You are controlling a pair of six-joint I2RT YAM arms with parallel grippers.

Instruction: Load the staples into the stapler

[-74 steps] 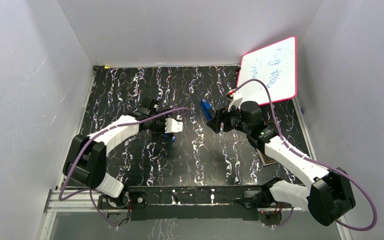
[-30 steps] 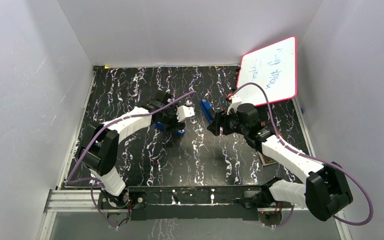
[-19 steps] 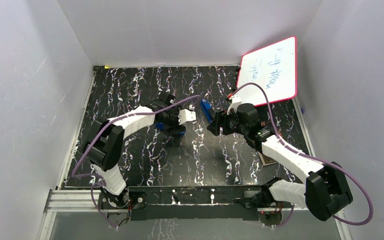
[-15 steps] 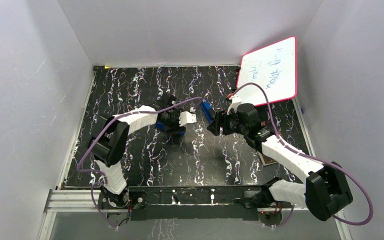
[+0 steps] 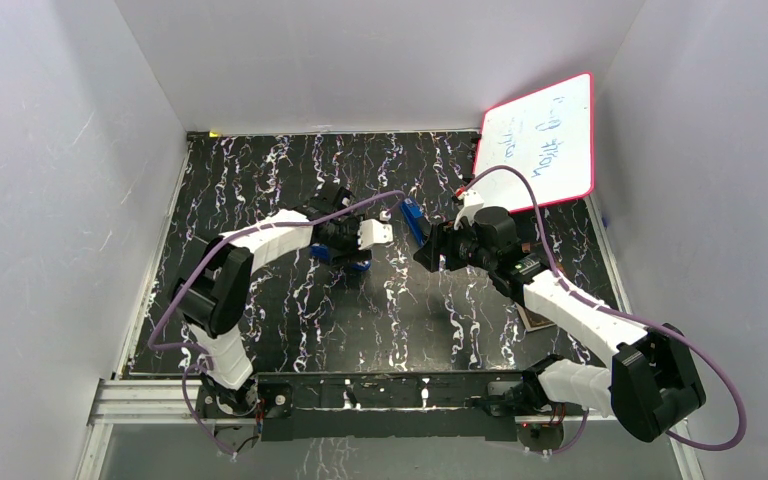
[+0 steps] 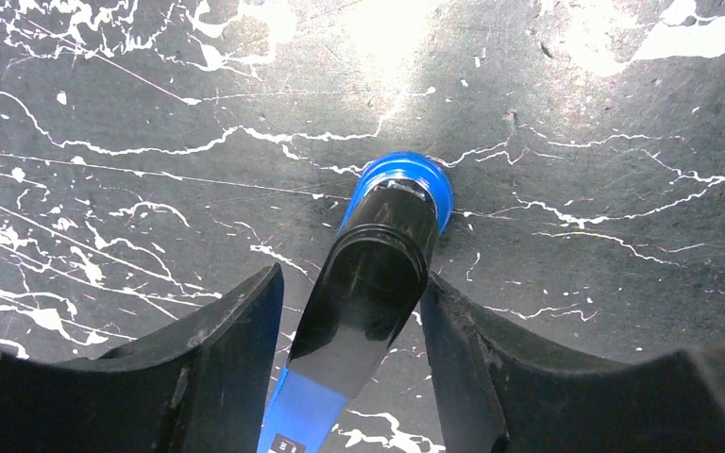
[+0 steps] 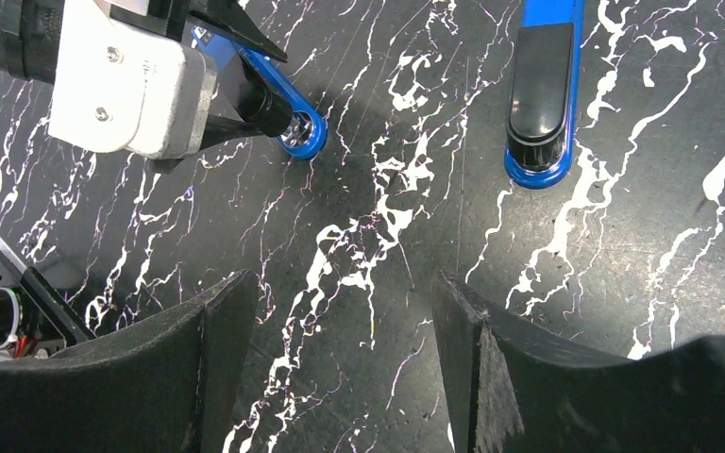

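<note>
Two blue-and-black staplers lie on the black marbled table. One stapler (image 6: 378, 274) runs slanted between the fingers of my left gripper (image 6: 349, 278), its round blue end on the table ahead. The right finger (image 6: 453, 340) touches its side, and a slim gap shows at the left finger, so the jaws stand open around it. The same stapler (image 5: 340, 256) is seen from above under that gripper (image 5: 345, 248). The second stapler (image 7: 540, 94) (image 5: 413, 218) lies free. My right gripper (image 7: 345, 283) (image 5: 430, 250) hovers open over bare table. The staples are out of view.
A red-framed whiteboard (image 5: 540, 140) leans at the back right corner. A small brownish box (image 5: 535, 318) lies partly under my right forearm. White walls enclose the table on three sides. Purple cables arc over both arms.
Since the oldest frame my left gripper has shifted right and farther back, with the stapler under it. Over the last second it barely moved. The right arm stays put.
</note>
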